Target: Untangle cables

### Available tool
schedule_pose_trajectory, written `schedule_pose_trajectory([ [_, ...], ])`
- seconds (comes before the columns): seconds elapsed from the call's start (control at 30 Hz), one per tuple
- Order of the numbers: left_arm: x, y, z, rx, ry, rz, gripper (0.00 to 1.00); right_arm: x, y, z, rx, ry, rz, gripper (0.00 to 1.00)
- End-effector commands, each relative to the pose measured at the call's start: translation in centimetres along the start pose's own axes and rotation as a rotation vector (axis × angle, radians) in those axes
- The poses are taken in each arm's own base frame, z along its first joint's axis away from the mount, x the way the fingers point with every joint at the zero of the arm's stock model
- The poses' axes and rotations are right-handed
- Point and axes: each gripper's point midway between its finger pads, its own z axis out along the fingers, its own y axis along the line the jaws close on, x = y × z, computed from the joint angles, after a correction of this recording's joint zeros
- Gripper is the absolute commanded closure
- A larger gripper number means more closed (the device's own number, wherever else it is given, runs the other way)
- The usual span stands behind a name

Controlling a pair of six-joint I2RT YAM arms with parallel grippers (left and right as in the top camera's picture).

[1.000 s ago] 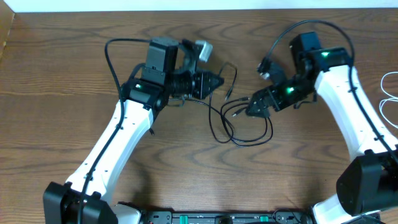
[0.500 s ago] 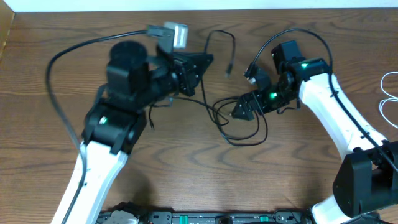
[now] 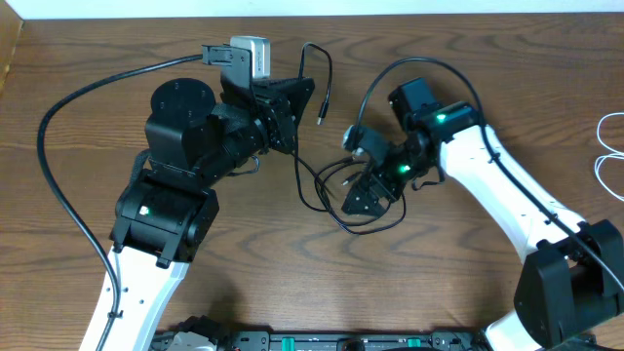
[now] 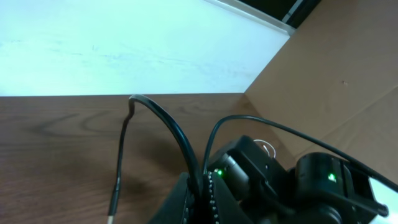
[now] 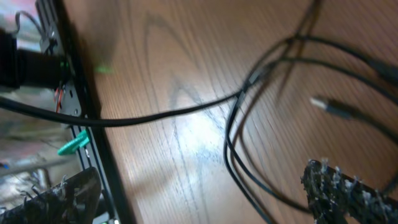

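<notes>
The left hand (image 3: pixel 303 91) is clamped shut on a black cable (image 3: pixel 330 76) and holds it up off the desk (image 3: pixel 244 263). In the left wrist view the cable (image 4: pixel 155 113) rises out of the closed tips of the left hand (image 4: pixel 200 190), bends over and hangs down to a plug end (image 4: pixel 114 202) beside it. From below this hand the cord runs down to a tangle of black loops (image 3: pixel 375 224) on the wood just under the right hand (image 3: pixel 357 200), whose jaws stand wide apart with nothing between them. Seen from the right wrist, the right hand (image 5: pixel 205 199) hovers close over several crossing black strands and one loose plug (image 5: pixel 329 107) with a metal tip. How many black cords make up the tangle I cannot tell. One white cable (image 3: pixel 601 132) lies alone, well apart from the right hand, at the desk's right edge and partly cut off there. The far desk edge runs close beyond the left hand, and bare wood stretches on the near side of both hands.
</notes>
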Motion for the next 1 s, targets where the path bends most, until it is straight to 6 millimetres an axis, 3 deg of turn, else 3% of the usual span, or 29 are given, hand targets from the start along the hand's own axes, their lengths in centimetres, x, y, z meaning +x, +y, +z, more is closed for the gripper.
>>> schedule_pose_trajectory([
  [0.0, -1.3, -0.1, -0.4, -0.025, -0.041, 0.002, 0.93, -0.5, 1.4, 1.1, -0.038, 0.001, -0.126, 0.01],
  [0.3, -1.9, 1.1, -0.6, -0.096, -0.075, 0.001, 0.93, -2.7, 7.2, 1.6, -0.28, -0.127, -0.325, 0.02],
  [0.5, -1.9, 1.2, -0.5, -0.095, -0.075, 0.0, 0.93, -4.1, 8.2, 2.1, -0.296, -0.175, -0.4, 0.2],
  [0.73, -1.9, 1.2, -0.4, -0.097, -0.072, -0.001, 0.93, -4.5, 9.9, 3.3, -0.306, -0.168, -0.467, 0.24],
  [0.8, -1.9, 1.2, -0.4, -0.097, -0.072, -0.001, 0.92, -4.5, 10.3, 3.6, -0.306, -0.161, -0.486, 0.32],
  [0.97, -1.6, 1.4, -0.4, -0.102, -0.063, -0.004, 0.93, -4.2, 10.1, 4.5, -0.258, -0.114, -0.473, 0.77],
])
